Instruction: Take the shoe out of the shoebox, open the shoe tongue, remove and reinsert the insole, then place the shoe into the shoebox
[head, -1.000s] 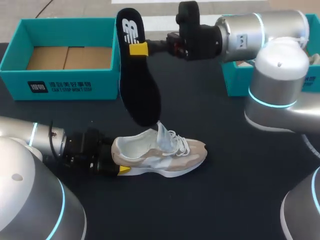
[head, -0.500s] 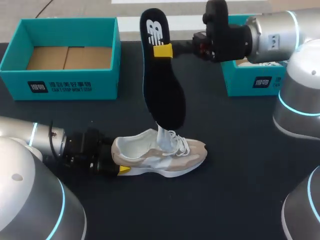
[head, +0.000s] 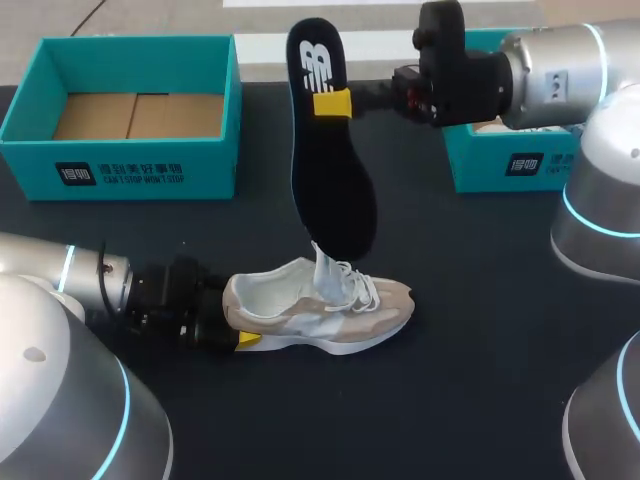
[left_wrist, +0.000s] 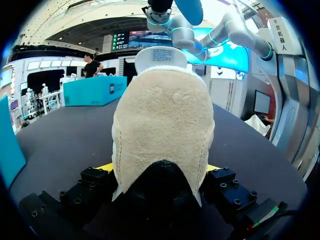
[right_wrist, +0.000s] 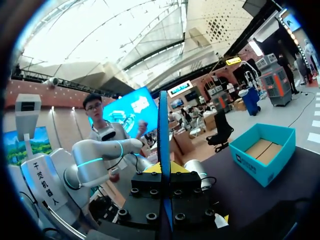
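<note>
Hanging upright above the table (head: 470, 330), the black insole (head: 332, 180) is pinched near its heel end between the fingers of the right gripper (head: 326, 103) — its toe end just over the shoe (head: 330, 310) and its raised tongue (head: 325, 270). The shoe stands on its sole, its heel clamped from both sides by the left gripper (head: 235, 325). The teal shoebox (head: 130, 172) sits open, well apart.

The beige heel of the shoe (left_wrist: 162, 130) stands upright on the dark surface (left_wrist: 65, 145), clamped from both sides between the left arm's jaws, whose yellow tips just show beside it.
</note>
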